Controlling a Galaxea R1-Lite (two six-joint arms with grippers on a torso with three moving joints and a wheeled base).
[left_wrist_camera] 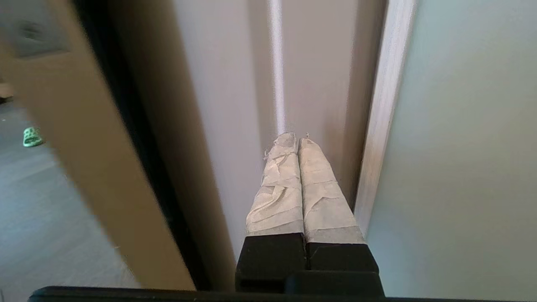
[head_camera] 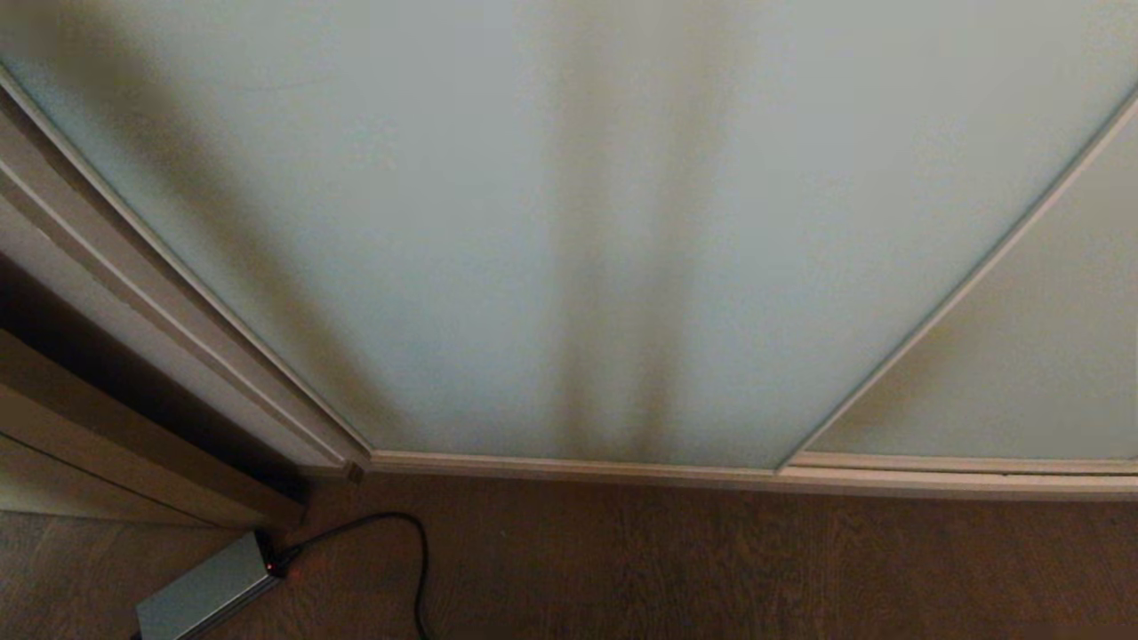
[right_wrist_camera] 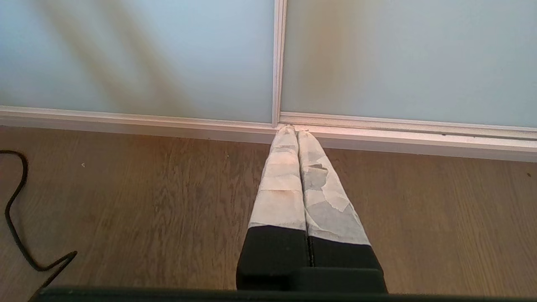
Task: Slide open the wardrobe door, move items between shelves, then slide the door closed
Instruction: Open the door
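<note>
Frosted blue-green sliding wardrobe door (head_camera: pixel 569 222) fills head view, fully closed. Left wrist: left pincer (left_wrist_camera: pixel 297 140) pressed shut, empty, just beside door frame (left_wrist_camera: pixel 384 126); hook that edge, push sideways. Right wrist: right pincer (right_wrist_camera: pixel 292 132) closed, empty, above floor (right_wrist_camera: pixel 147 201).

left gripper (left_wrist_camera: pixel 297 140): fingers pressed together, held level | right gripper (right_wrist_camera: pixel 293 131): fingers together, angled downward, parked
</note>
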